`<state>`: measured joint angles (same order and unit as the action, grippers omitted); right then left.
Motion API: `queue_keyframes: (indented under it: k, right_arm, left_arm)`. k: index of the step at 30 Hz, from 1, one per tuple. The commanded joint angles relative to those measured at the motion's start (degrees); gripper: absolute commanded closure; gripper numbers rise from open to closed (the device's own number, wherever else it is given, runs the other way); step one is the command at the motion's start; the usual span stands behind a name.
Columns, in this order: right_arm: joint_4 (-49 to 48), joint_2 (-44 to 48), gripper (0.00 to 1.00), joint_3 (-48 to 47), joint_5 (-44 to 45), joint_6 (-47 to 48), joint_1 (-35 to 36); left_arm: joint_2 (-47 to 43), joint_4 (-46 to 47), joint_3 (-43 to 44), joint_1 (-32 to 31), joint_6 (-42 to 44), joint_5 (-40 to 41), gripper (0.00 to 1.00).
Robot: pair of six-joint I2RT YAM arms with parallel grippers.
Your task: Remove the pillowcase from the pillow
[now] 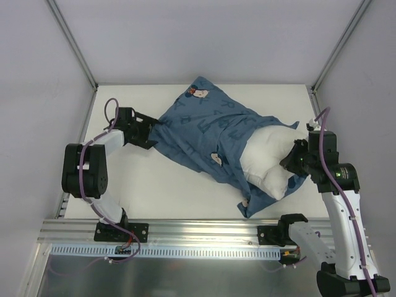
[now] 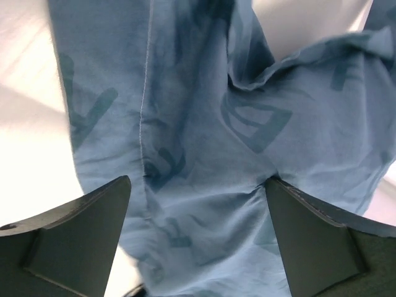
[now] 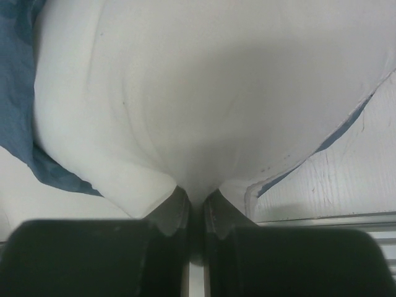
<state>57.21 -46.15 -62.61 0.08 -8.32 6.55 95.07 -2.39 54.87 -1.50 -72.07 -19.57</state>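
Right gripper (image 3: 197, 195): jaws almost together, pinching a fold of the pillow's (image 3: 204, 93) white cloth between them.
Right gripper's place: at the right side of the table (image 1: 173, 192), against the pillow's right end; in the top view the right gripper (image 1: 289, 162) points left into the cushion.
Left gripper (image 2: 198, 182): jaws spread wide, nothing clamped; blue cloth of the pillowcase (image 2: 185, 111) fills the space in front of and between them.
Left gripper's place: on the left half of the table, the left gripper (image 1: 150, 133) right at the pillowcase's left edge. Whether the jaws touch the cloth cannot be told.
Pillow (image 1: 266, 154): lies right of centre, its bare white right end out of the cover, the rest under blue cloth.
Pillowcase (image 1: 204, 133): rumpled, spread from far centre down toward near right. A flap lies under the pillow's near side and another wraps its far edge. In the right wrist view, blue cloth (image 3: 15, 93) shows along the pillow's left.
Prints: one mouse face (image 1: 199, 93) at the far corner, a second one near the middle fold.
Table edge: a metal rail (image 1: 204, 230) runs along the near side, with both arm bases bolted to it.
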Motion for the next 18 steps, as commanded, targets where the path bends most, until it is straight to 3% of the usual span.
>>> queue_keyframes:
  k: [1, 2, 3, 5, 6, 7, 13, 18]
  right_arm:
    - [-3.95, 1.15, 0.99, -0.41, -1.92, 0.14, -0.57]
    - [-3.95, 1.06, 0.99, -0.32, -1.84, 0.06, -0.57]
    - [-4.04, 1.15, 0.99, -0.41, -1.83, -0.03, -0.57]
    - [-3.86, 1.24, 0.99, -0.5, -1.66, -0.12, -0.48]
    - [-3.86, 1.33, 0.99, -0.58, -1.66, -0.03, -0.57]
    - [-3.69, 1.59, 0.99, -0.58, -1.31, -0.12, -0.57]
    - [-2.37, 3.17, 0.99, -1.29, 1.58, 0.32, -0.92]
    - [-1.49, 4.14, 0.99, -1.81, 5.71, -0.21, -1.97]
  left_arm:
    - [3.36, 7.74, -0.03, 0.0, -8.26, -1.52, 0.16]
    - [4.07, 8.02, 0.15, 0.0, -8.52, -1.52, 0.24]
    - [5.12, 7.93, 1.02, 0.0, -8.44, -1.26, 0.44]
    - [6.0, 7.76, 2.34, 0.09, -7.74, -1.17, 0.68]
    - [6.36, 7.58, 2.61, 0.18, -6.95, -1.17, 0.92]
    - [6.45, 7.58, 2.87, 0.7, -6.33, -1.52, 1.0]
    - [-0.31, 2.93, 1.12, 7.46, -0.71, 0.23, 1.0]
    - [-10.94, -7.08, -0.55, 16.24, 5.88, 1.03, 1.0]
